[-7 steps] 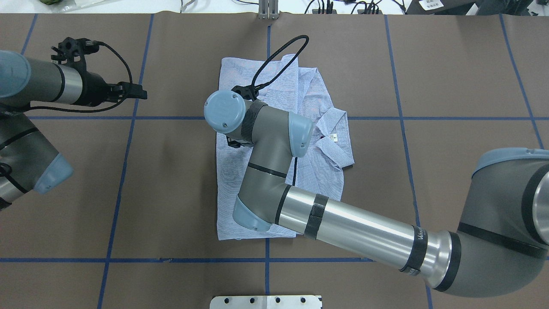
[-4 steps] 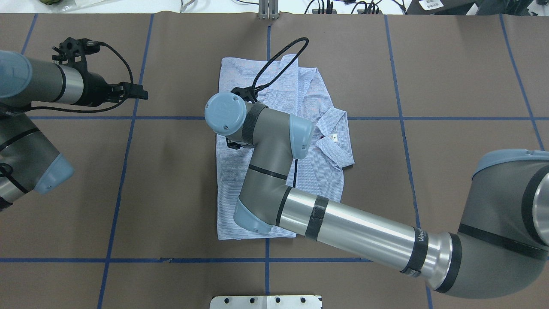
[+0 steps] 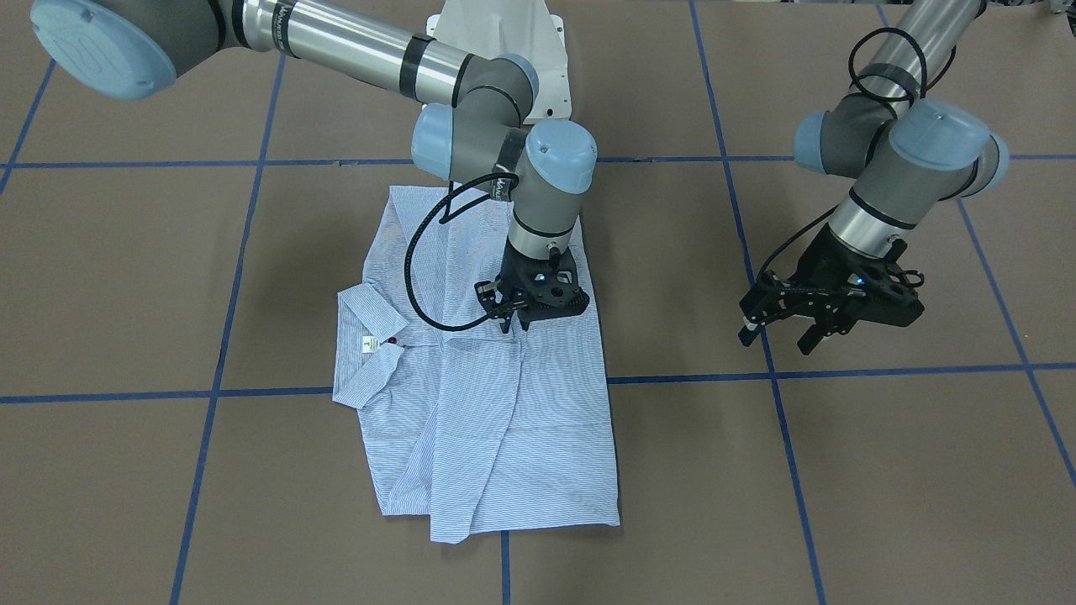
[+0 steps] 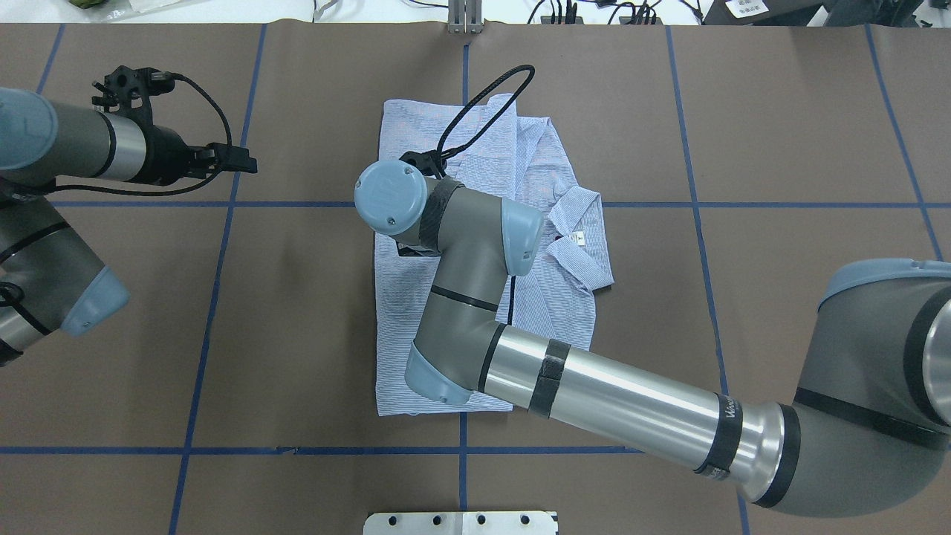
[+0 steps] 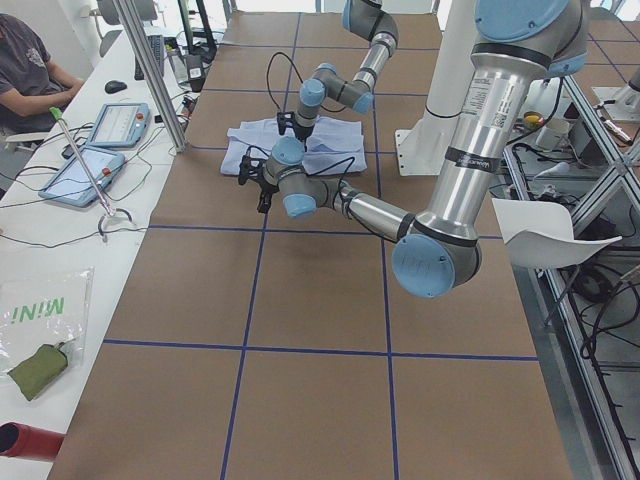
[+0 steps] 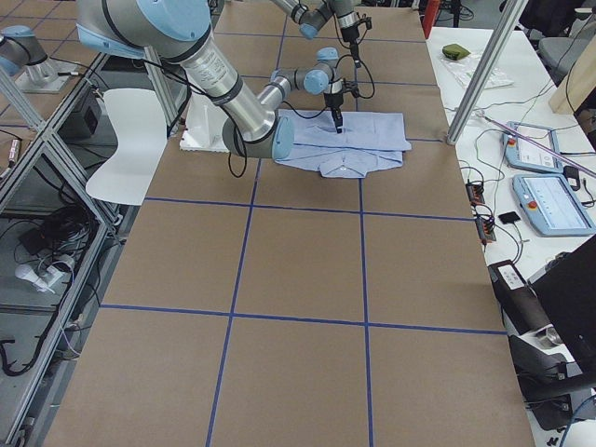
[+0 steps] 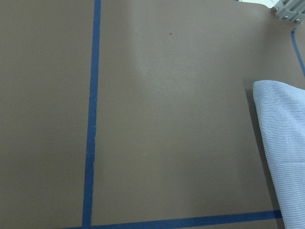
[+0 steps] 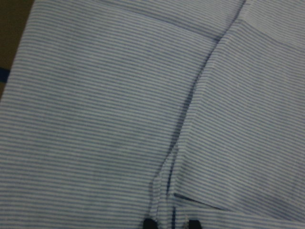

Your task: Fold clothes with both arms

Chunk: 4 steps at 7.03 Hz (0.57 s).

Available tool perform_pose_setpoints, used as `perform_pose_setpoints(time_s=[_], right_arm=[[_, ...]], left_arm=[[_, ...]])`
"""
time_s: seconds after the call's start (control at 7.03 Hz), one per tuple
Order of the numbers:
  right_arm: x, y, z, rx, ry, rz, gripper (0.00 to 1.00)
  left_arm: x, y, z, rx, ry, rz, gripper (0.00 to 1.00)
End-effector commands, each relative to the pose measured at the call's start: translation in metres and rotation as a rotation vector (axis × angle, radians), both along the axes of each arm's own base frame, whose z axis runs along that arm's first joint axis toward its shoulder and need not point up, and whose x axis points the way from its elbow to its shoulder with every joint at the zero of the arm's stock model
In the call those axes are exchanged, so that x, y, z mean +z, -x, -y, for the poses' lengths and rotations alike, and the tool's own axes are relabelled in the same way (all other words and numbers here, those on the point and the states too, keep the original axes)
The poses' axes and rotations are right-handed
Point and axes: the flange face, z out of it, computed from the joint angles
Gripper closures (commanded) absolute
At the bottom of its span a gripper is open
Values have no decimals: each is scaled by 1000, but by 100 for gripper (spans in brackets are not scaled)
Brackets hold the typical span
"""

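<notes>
You are looking at a brown bench (image 4: 297,334) marked into squares with blue tape. In the overhead view the right arm (image 4: 617,394) is reaching in from 4 o'clock, with its wrist pointing down over the cloth. The left arm (image 3: 891,168) is hanging well apart, towards 10 o'clock of the garment, above bare bench.

The shirt (image 3: 504,437) is lying folded into a long rectangle at the bench's centre. The right jaws are touching it near the middle fold. In the wrist view their tips are sitting close together with a ridge of fabric between them, so they seem to be closing on the shirt, though only the very tips are showing. The left jaws are standing spread apart, holding nothing.

The collar (image 4: 594,260) is sticking out at 3 o'clock, and its white label (image 4: 580,238) is facing up.
</notes>
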Motion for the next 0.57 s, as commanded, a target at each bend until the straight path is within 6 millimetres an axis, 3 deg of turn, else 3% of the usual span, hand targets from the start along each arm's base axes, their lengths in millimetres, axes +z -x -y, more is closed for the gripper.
perform_pose_setpoints(time_s=[0.0, 0.14, 0.43], right_arm=[[-1, -3, 2, 1, 0, 3, 89], [-5, -5, 3, 1, 0, 10, 100], [-12, -24, 9, 10, 2, 35, 100]], left_arm=[[-1, -1, 0, 0, -1, 0, 0], [-2, -1, 1, 0, -1, 0, 0], [-2, -1, 1, 0, -1, -2, 0]])
